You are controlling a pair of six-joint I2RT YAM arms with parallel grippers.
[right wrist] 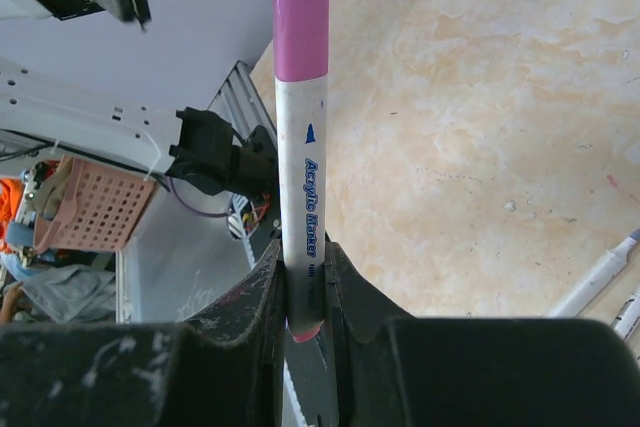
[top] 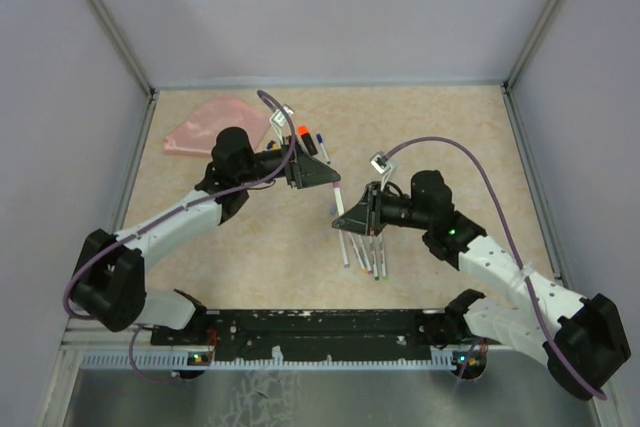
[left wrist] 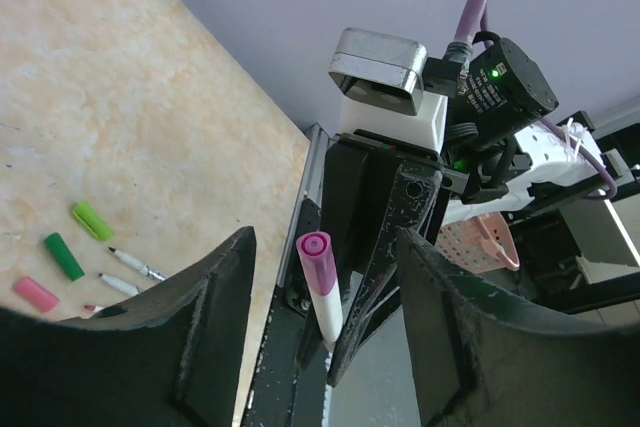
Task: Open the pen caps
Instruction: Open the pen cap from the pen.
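The right tool (right wrist: 305,282) is clamped on the white barrel of a pen (right wrist: 303,167), whose capped end points at the left tool (left wrist: 322,277). The pen's pink cap (left wrist: 317,265) sits between the left tool's spread jaws, with a gap on either side. Off to one side of the left tool, loose green caps (left wrist: 92,219) and a loose pink cap (left wrist: 36,294) lie on the worktop (left wrist: 120,97) beside uncapped pens (left wrist: 135,266).

Beige mottled tabletop (top: 450,137); pale lavender walls (top: 330,7).
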